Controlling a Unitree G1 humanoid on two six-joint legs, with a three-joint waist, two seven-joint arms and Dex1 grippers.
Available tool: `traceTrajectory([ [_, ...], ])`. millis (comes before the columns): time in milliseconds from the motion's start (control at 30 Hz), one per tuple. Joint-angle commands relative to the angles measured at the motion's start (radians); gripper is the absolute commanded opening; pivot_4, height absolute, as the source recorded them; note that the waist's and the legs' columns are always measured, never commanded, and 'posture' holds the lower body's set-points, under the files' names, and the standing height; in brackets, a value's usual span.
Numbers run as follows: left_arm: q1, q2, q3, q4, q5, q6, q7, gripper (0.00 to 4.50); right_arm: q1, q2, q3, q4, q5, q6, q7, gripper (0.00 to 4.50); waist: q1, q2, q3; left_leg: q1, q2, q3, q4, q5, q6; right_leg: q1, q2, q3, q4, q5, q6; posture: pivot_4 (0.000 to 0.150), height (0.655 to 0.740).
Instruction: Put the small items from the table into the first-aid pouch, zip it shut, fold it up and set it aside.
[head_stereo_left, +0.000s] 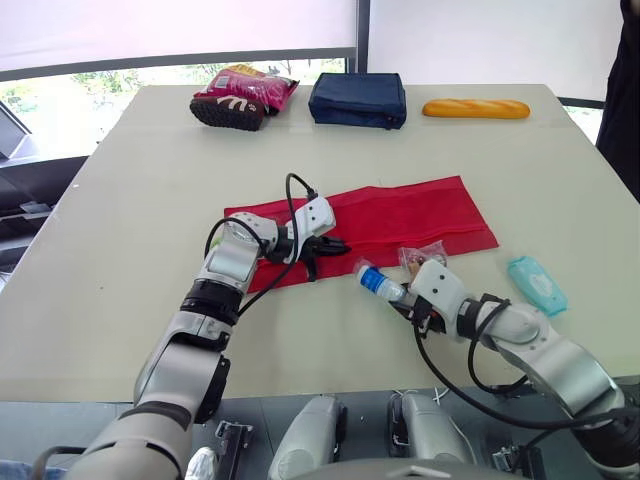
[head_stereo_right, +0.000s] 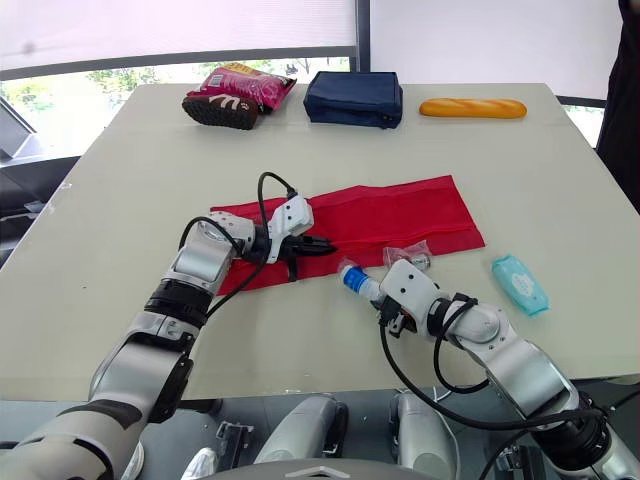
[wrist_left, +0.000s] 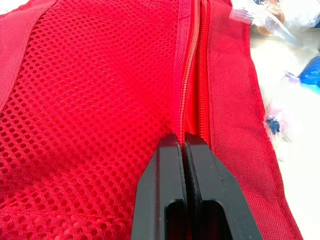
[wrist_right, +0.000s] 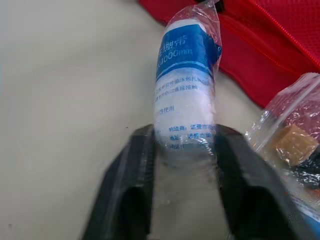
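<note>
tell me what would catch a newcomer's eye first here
The red pouch lies unfolded flat in the middle of the table, with the left gripper closed at its zipper line. By the pouch's near edge, the right gripper clamps a plastic-wrapped roll with a blue label. A teal packet lies off to the robot's right of the pouch.

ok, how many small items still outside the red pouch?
3: white-and-blue wrapped bandage roll in the right gripper; clear plastic bag at the near edge of the red fabric pouch; teal packet on the table farther right. More may be hidden.
</note>
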Motion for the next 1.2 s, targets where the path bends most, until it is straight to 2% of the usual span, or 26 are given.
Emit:
traceTrajectory([
  [33, 0.001, 0.000, -0.011, -0.037, -0.015, 0.011, -0.004, 0.00, 0.024, -0.037, -0.037, -0.067, -0.011, 0.011, 0.011, 0.27, 0.000, 0.000, 0.000, 0.000, 0.000, 0.000, 0.000, 0.000, 0.000, 0.000, 0.000, 0.000, 0.000, 0.000, 0.000, 0.150, 0.7390],
  [67, 0.002, 0.000, -0.012, -0.039, -0.016, 0.014, -0.005, 0.00, 0.029, -0.042, -0.044, -0.074, -0.012, 0.014, 0.011, 0.10, 0.001, 0.000, 0.000, 0.000, 0.000, 0.000, 0.000, 0.000, 0.000, 0.000, 0.000, 0.000, 0.000, 0.000, 0.000, 0.150, 0.7390],
  [167, 0.015, -0.004, -0.019, -0.067, -0.024, 0.034, -0.010, 0.00, 0.050, -0.049, -0.088, -0.112, 0.012, 0.056, 0.008, 0.07, 0.001, 0.000, 0.000, 0.000, 0.000, 0.000, 0.000, 0.000, 0.000, 0.000, 0.000, 0.000, 0.000, 0.000, 0.000, 0.150, 0.7390],
  [300, 0.028, -0.011, -0.021, -0.094, -0.028, 0.059, 0.003, 0.00, 0.028, 0.042, -0.168, -0.196, 0.105, 0.234, -0.029, 0.07, 0.000, 0.000, 0.000, 0.000, 0.000, 0.000, 0.000, 0.000, 0.000, 0.000, 0.000, 0.000, 0.000, 0.000, 0.000, 0.150, 0.7390],
  [467, 0.040, -0.023, -0.020, -0.138, -0.026, 0.101, 0.036, 0.00, -0.072, 0.204, -0.213, -0.223, 0.158, 0.468, -0.121, 0.07, 0.001, 0.000, 0.000, 0.000, 0.000, 0.000, 0.000, 0.000, 0.000, 0.000, 0.000, 0.000, 0.000, 0.000, 0.000, 0.150, 0.7390],
  [633, 0.066, -0.036, -0.004, -0.227, -0.048, 0.159, 0.074, 0.00, -0.113, 0.238, -0.190, -0.190, 0.144, 0.608, -0.183, 0.07, 0.002, 0.000, 0.000, 0.000, -0.001, 0.000, 0.000, 0.000, 0.000, 0.000, -0.001, 0.000, 0.000, 0.000, 0.000, 0.150, 0.7390],
  [1033, 0.212, -0.047, -0.043, -0.537, -0.062, 0.124, 0.177, 0.00, -0.164, 0.443, -0.246, -0.090, 0.117, 0.634, -0.300, 0.07, 0.000, 0.002, -0.001, 0.000, -0.001, 0.000, -0.001, 0.000, 0.000, -0.001, -0.001, 0.001, 0.001, 0.000, 0.000, 0.150, 0.7390],
  [1200, 0.234, -0.038, -0.074, -0.564, -0.044, 0.098, 0.203, 0.00, -0.195, 0.515, -0.244, -0.033, 0.107, 0.605, -0.338, 0.07, -0.002, 0.002, -0.001, 0.000, -0.001, 0.000, -0.001, 0.000, 0.000, -0.001, -0.001, 0.001, 0.001, 0.000, 0.000, 0.150, 0.7390],
])
